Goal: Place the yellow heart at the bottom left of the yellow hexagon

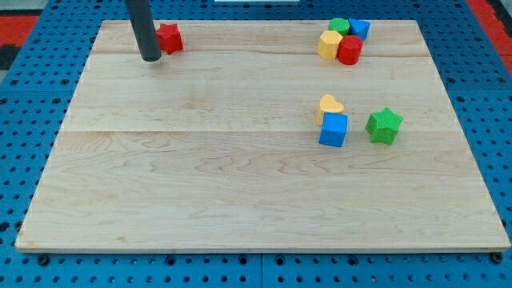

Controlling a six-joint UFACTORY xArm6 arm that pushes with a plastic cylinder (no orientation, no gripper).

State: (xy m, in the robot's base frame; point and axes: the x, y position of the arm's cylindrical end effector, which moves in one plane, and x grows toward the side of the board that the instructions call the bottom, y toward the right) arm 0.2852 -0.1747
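my tip (pixel 150 59) beside red block (pixel 169 38); yellow heart (pixel 330 106) touching blue cube (pixel 334 130)

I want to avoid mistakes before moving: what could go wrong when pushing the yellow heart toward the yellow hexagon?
The blue cube touches the yellow heart and may be dragged along. The yellow hexagon sits tightly beside a red block, so the cluster could scatter. My tip is far away, beside the red star.

The rod (pixel 144 28) runs out of the view's top edge near the board's top left corner and covers the left part of the red star. Near the top right corner, the green block (pixel 339 26) and the blue block (pixel 360 28) are half hidden behind the yellow hexagon (pixel 328 45) and the red cylinder (pixel 350 50). The blue cube (pixel 334 130) covers the yellow heart (pixel 329 105)'s lower part.
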